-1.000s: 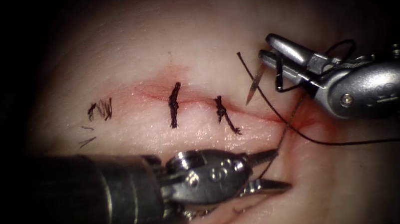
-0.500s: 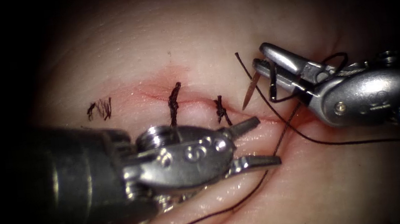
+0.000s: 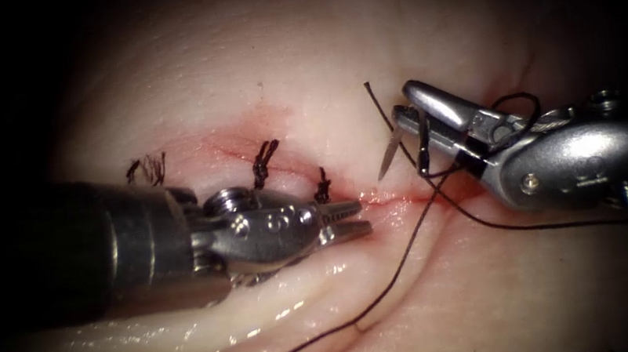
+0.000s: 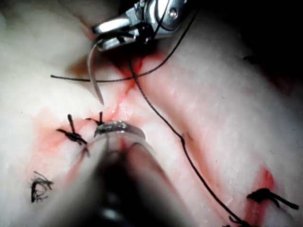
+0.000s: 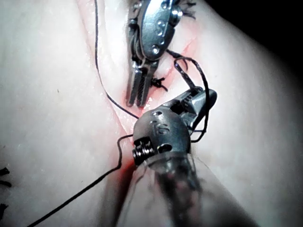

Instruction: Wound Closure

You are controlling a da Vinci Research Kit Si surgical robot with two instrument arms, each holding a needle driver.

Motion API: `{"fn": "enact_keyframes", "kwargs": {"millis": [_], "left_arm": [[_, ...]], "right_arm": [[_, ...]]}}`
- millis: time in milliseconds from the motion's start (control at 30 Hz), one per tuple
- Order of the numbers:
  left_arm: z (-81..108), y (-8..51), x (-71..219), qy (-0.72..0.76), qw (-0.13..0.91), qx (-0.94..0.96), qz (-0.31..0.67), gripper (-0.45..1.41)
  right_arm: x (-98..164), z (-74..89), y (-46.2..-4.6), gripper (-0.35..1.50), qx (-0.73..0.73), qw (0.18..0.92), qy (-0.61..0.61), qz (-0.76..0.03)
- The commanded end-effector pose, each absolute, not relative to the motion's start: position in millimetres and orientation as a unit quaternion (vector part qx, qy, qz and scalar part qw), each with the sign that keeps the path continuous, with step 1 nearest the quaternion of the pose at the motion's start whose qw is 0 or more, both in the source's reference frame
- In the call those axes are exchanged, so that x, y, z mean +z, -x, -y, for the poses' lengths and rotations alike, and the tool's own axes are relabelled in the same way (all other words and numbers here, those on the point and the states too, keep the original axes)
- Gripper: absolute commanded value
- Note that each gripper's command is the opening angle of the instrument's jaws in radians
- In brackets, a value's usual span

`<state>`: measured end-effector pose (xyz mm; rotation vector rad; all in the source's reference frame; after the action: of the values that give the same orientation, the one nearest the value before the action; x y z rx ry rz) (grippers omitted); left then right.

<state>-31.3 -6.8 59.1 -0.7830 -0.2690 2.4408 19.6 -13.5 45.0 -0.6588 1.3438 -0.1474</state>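
The tissue [image 3: 302,67] has a horizontal cut [image 3: 399,198] with two dark stitches [image 3: 265,162] on its left part. My right tool [image 3: 403,103] is shut on the curved needle [image 3: 389,153] near its tail. The needle is free of the tissue, and its tip points down at the cut just right of the second stitch [image 3: 323,187]; its whole curve [image 4: 92,71] appears in the left wrist view. My left tool [image 3: 358,218] has its jaws closed down on the cut's lower edge, left of the needle tip, also seen as the left tool [image 5: 137,92]. Thread [image 3: 389,282] runs from the needle across the cut.
Dark ink marks [image 3: 147,167] lie at the cut's far left. A thread strand [image 3: 572,224] trails off right under the right tool, and a loop [image 3: 515,102] lies over its wrist. Red fluid [image 3: 457,187] stains the right end of the cut. A pale fold [image 3: 191,340] bulges below the left tool.
My left tool moved up to the cut and its wide-open jaws closed down on the lower edge. The right tool with the needle drifted slightly down and left.
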Motion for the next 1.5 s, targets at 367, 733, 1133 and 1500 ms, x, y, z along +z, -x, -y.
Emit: {"fn": "enact_keyframes", "kwargs": {"millis": [367, 733, 1133, 1500], "left_arm": [[7.6, 32.5, 60.1, 0.293, 0.277, 0.908, 0.11, 0.19], [7.6, 32.7, 58.7, 0.295, 0.279, 0.906, 0.12, 0.26], [7.5, 32.7, 58.5, 0.295, 0.279, 0.906, 0.122, 0.26], [7.4, 32.6, 58.4, 0.295, 0.279, 0.906, 0.122, 0.26]], "right_arm": [[45.6, 14.0, -20.7, -0.35, -0.07, 0.722, 0.311, -0.614], [45.9, 15.2, -20.9, -0.35, -0.109, 0.702, 0.371, -0.599], [44.1, 15.5, -20.7, -0.35, -0.098, 0.693, 0.378, -0.607], [42.1, 14.8, -20.0, -0.35, -0.092, 0.687, 0.388, -0.608]]}}
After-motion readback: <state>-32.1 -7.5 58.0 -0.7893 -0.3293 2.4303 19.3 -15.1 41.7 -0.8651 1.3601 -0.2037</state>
